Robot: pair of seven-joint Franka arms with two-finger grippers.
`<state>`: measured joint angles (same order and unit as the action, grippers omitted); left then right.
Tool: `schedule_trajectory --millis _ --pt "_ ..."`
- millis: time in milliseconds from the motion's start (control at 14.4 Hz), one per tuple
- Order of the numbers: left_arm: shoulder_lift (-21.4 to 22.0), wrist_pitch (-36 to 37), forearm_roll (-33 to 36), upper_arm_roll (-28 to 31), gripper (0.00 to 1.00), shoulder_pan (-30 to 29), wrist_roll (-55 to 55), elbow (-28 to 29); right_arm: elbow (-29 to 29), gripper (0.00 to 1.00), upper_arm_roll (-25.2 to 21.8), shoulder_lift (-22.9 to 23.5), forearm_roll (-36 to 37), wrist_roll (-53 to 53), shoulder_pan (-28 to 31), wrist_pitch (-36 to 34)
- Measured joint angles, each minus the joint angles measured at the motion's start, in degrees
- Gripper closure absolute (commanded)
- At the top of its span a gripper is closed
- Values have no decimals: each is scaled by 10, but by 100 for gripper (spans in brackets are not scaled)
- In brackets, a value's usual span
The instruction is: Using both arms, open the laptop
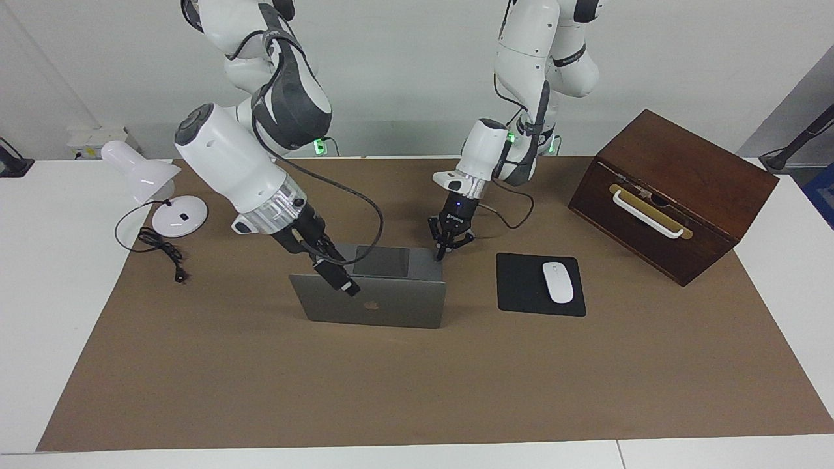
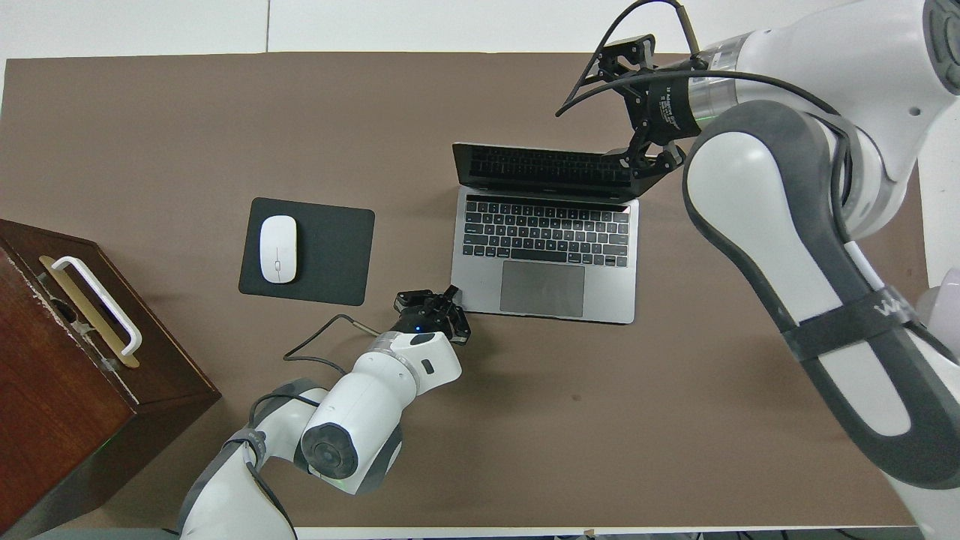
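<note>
The silver-grey laptop (image 1: pixel 384 303) stands open in the middle of the brown mat, its lid about upright with the apple logo facing away from the robots. Its keyboard deck (image 2: pixel 545 255) and trackpad show in the overhead view. My right gripper (image 1: pixel 340 277) is at the lid's top corner toward the right arm's end, with one finger down the lid's outer face, open around the edge; it also shows in the overhead view (image 2: pixel 643 161). My left gripper (image 1: pixel 447 251) is shut, its tips at the deck's corner nearest the left arm (image 2: pixel 442 304).
A black mouse pad (image 1: pixel 521 290) with a white mouse (image 1: pixel 558 281) lies beside the laptop toward the left arm's end. A brown wooden box (image 1: pixel 677 189) with a white handle stands past it. A white desk lamp (image 1: pixel 146 176) and its cable are at the right arm's end.
</note>
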<state>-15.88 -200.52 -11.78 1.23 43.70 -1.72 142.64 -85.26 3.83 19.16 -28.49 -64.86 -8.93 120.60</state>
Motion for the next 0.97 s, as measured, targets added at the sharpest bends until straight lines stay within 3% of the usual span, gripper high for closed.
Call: schedule_trajectory --millis 347,625,972 --pt "-5 0 -8 0 100 0 21 -6 33 0 -2 -29 18 75 63 -150" --pt "-5 0 -8 0 100 0 50 -7 104 0 -2 -31 99 221 104 -283" --pt "-5 0 -9 1 100 0 104 -8 123 0 -3 -35 255 495 111 -315"
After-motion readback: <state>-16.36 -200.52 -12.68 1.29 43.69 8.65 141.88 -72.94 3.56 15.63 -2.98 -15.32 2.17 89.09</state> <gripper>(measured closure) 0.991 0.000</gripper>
